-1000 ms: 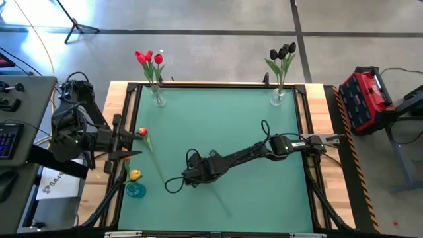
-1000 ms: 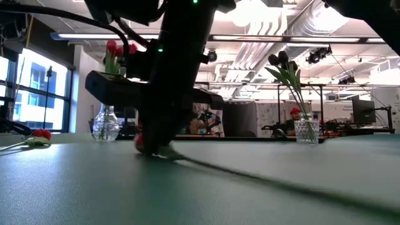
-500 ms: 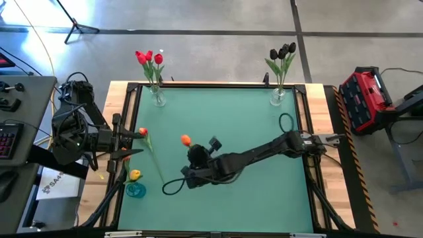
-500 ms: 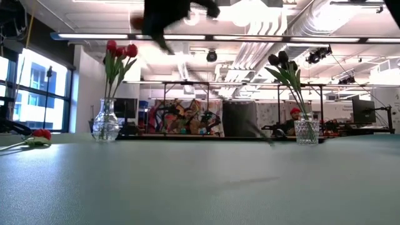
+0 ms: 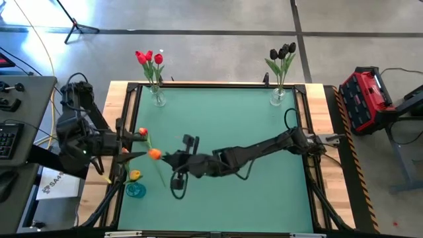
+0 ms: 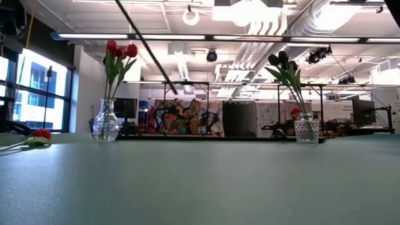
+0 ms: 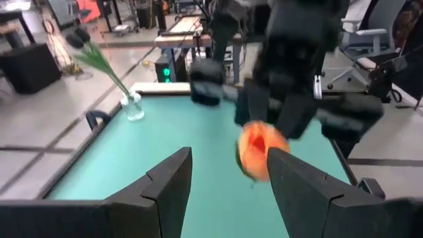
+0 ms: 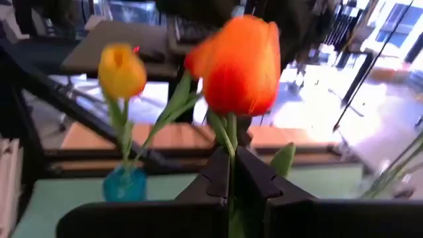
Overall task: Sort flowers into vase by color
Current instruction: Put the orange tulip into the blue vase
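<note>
My right gripper is above the table's left half, shut on an orange tulip whose head points toward the left edge. My left gripper waits open at the left edge, facing that head. Near the left front corner, a yellow tulip stands with its stem in a small blue vase. Another orange tulip lies flat on the mat. Red tulips and dark tulips stand in glass vases at the far edge. My right gripper pinches the orange tulip's green stem between its two fingers, a short way below the head. The fingers reach roughly level from the table's right side and cross the stem. The tulip is lifted clear of the table, its head past the fingertips.
The glass vases stand at the far corners of the green mat. The lying tulip's stem runs slantwise between the grippers and the blue vase. A red toolbox sits off the right edge. The mat's middle and right half are bare.
My right gripper, low over the mat's middle a second ago, has risen with the orange tulip and moved toward the left edge. The tulip is now lifted clear, and its head is close in front of my left gripper and above the blue vase's side of the mat.
</note>
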Robot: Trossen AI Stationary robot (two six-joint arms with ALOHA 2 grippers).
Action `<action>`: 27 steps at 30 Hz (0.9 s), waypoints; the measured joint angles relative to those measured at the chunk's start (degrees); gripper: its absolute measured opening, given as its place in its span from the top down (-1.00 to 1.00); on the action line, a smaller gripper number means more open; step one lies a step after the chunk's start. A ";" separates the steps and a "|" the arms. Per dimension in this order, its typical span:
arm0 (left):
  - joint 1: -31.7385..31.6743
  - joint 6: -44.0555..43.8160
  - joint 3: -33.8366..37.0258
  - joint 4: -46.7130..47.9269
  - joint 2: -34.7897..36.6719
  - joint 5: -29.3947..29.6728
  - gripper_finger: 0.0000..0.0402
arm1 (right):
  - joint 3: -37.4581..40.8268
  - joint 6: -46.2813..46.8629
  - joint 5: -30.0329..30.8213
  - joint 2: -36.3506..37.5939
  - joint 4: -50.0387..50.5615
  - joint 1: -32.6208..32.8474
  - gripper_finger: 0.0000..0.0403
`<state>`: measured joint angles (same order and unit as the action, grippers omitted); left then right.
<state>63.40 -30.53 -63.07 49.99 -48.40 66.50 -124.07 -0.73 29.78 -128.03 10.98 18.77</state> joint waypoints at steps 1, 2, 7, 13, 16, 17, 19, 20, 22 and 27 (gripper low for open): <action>0.00 -1.58 0.78 -0.10 0.02 -0.18 0.07 | 0.00 -1.61 -0.20 0.02 -1.31 -0.30 1.00; 0.00 -3.10 1.52 -0.12 0.02 -0.31 0.07 | 0.00 -3.54 -0.30 0.15 -2.23 -0.49 1.00; 0.02 -6.14 3.38 0.23 0.04 -0.91 0.07 | 0.00 -10.79 -1.35 0.17 -10.86 -1.84 1.00; -0.07 -6.88 4.33 0.38 0.02 1.28 0.07 | 0.00 -20.36 -2.13 0.24 -24.20 -3.28 1.00; -0.07 -6.87 4.33 0.20 0.02 1.79 0.07 | 0.00 -22.32 -5.88 0.24 -28.00 -3.40 1.00; -0.07 -6.86 4.33 0.18 0.02 1.91 0.07 | 0.00 -22.27 -8.11 0.24 -29.09 -3.46 1.00; -0.07 -6.63 4.33 0.11 0.02 2.27 0.07 | 0.00 -22.27 -13.50 0.24 -31.05 -3.79 1.00; -0.07 -5.99 4.33 -0.21 0.04 2.29 0.07 | 0.00 -22.03 -16.15 0.26 -31.71 -3.90 1.00; -0.07 -3.91 4.33 -1.28 0.01 2.27 0.07 | 0.00 -20.60 -19.62 0.26 -32.94 -4.24 1.00; -0.07 6.82 4.33 -9.03 -0.05 0.54 0.07 | 0.00 -17.04 -27.13 0.26 -34.47 -6.01 1.00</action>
<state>63.33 -23.71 -58.74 40.96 -48.46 67.04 -124.07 -17.77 2.64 -127.76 -23.49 12.76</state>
